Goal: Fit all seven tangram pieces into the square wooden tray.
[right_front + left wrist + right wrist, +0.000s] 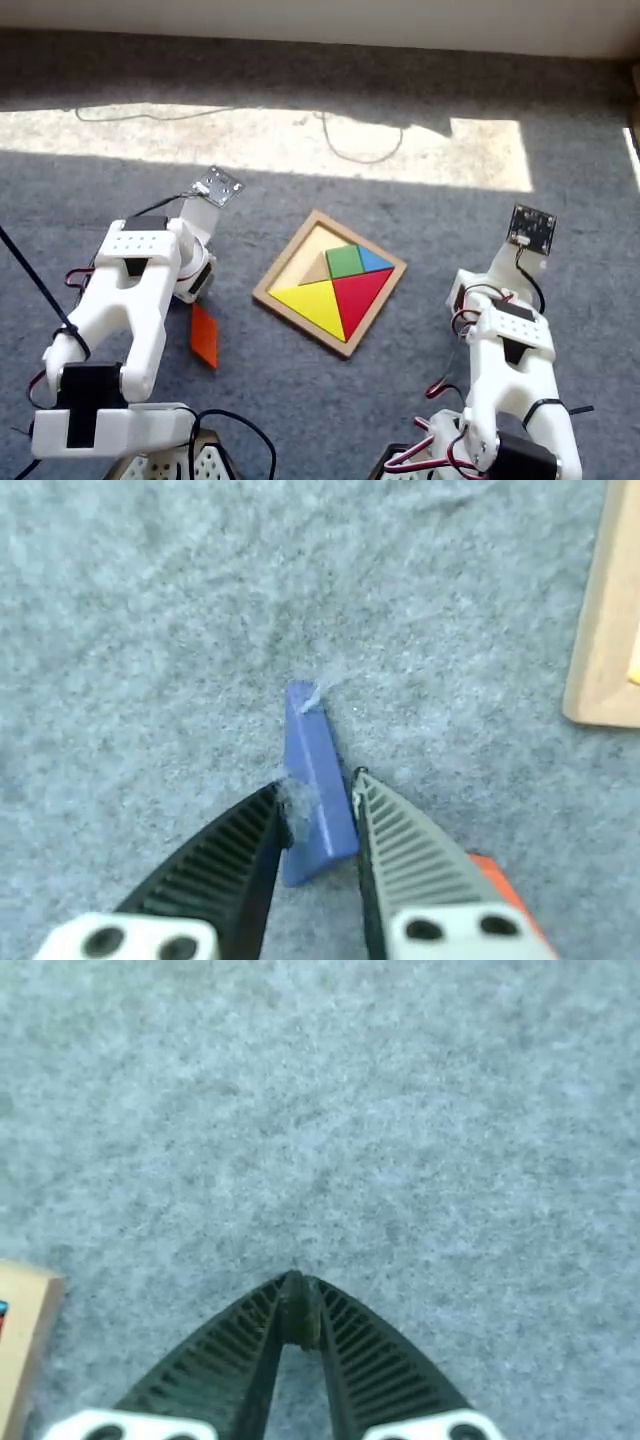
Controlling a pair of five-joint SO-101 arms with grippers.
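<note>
The square wooden tray (286,252) lies on the grey carpet between the two arms. In it are a yellow triangle (312,300), a red triangle (358,295), a green square (345,261), a small blue triangle (374,260) and a tan triangle (318,270). My left gripper (318,785) is closing on a blue piece (305,730) that stands on its edge on the carpet, left of the tray (605,630). An orange piece (204,335) lies flat beside the left arm (130,290). My right gripper (298,1285) is shut with nothing in it, low over the carpet right of the tray (20,1340).
A strip of sunlight (300,140) crosses the carpet behind the tray, with a thin cable (350,150) lying in it. Open carpet surrounds the tray on all sides. The orange piece (500,880) sits close beside my left gripper.
</note>
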